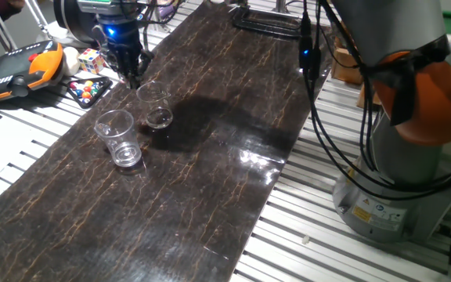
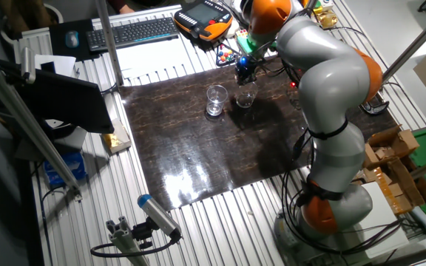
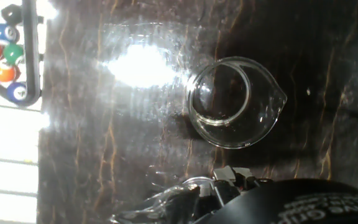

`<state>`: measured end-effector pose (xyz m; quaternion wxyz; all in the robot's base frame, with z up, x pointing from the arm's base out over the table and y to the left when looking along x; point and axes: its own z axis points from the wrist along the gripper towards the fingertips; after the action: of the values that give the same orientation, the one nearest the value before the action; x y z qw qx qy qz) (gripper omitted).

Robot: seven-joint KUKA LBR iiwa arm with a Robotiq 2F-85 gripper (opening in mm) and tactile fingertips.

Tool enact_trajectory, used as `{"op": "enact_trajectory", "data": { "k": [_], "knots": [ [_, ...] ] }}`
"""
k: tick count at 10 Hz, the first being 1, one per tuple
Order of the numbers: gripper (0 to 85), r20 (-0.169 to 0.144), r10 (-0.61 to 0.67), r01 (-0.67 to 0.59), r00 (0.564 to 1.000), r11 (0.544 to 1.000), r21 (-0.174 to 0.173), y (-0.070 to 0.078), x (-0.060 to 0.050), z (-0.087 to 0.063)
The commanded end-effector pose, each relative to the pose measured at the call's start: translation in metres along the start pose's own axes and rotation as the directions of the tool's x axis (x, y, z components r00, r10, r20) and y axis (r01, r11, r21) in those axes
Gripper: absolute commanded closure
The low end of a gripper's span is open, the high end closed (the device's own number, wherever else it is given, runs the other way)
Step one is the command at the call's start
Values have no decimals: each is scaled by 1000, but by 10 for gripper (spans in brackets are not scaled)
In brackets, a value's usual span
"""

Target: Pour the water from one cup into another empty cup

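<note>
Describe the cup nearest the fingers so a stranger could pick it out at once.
On the dark marbled mat stand two clear plastic cups. The shorter cup is the one right beside the gripper. Unlike the taller tumbler farther from the fingers, it has a small pouring spout on its rim.

Two clear plastic cups (the taller tumbler [image 1: 118, 138] and the shorter cup [image 1: 156, 105]), one gripper [image 1: 131, 77], one keyboard [image 2: 140, 31]

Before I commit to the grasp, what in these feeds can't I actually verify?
- Water level: clear liquid in the taller tumbler and the shorter cup is indistinguishable in all views.
- End effector: finger opening too small and dark in both fixed views; cut off by the bottom edge in the hand view.
- Taller tumbler: a blurred sliver at the hand view's bottom edge.
</note>
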<state>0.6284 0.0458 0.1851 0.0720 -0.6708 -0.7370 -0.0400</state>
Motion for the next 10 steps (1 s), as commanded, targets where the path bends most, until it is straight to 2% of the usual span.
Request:
{"op": "enact_trajectory", "data": {
  "k": [1,3,5,6,10],
  "knots": [
    [843,-14,190,-190,982,981,-27,1,-1,0],
    [843,-12,166,-166,986,986,-30,5,-1,2],
    [843,17,139,-138,990,990,-33,17,0,11],
    [843,14,131,-130,991,991,-38,20,-1,13],
    [843,-41,194,-196,980,980,-24,22,2,14]
  ]
}}
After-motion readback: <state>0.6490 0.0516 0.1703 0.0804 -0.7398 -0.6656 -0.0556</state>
